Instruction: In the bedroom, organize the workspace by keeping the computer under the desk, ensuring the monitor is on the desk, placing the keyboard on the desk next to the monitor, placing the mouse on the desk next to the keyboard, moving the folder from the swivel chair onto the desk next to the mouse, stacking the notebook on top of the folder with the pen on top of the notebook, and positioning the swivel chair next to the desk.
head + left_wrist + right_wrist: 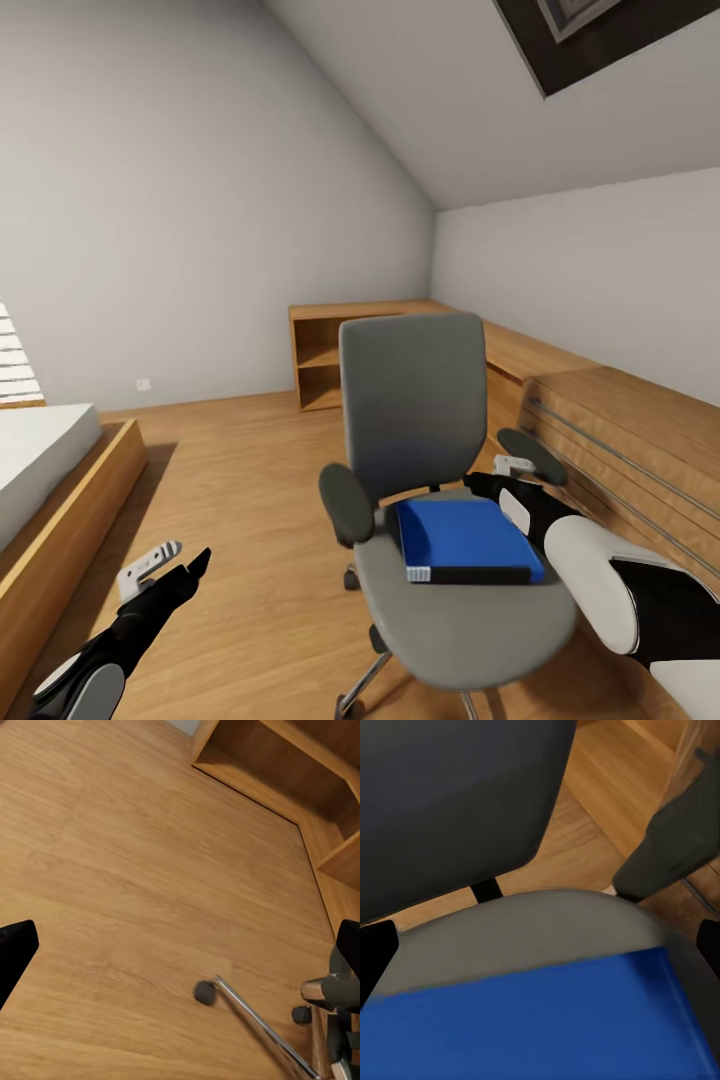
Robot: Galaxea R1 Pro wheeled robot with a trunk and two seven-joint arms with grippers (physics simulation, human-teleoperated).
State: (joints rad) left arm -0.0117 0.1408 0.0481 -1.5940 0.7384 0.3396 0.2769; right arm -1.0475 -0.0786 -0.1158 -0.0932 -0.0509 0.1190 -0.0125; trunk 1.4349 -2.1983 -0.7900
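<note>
The swivel chair (415, 420) stands in the middle of the head view, with a grey seat and back and dark armrests. The bright blue folder (465, 540) lies flat on its seat. My right gripper (485, 487) hovers at the folder's far right corner, beside the right armrest (532, 455). In the right wrist view that gripper (540, 945) is open, its fingertips (375, 952) spread wide over the folder (547, 1027) and the seat's back edge. My left gripper (185, 562) hangs open over the floor, left of the chair, and the chair's chrome leg and castor (204, 991) lie below it.
Low light-wood cabinets (620, 440) run along the right wall, close behind the chair. An open wooden shelf unit (320, 365) stands at the back wall. A bed on a wooden frame (60, 500) fills the left. Bare wood floor (240, 470) lies between bed and chair.
</note>
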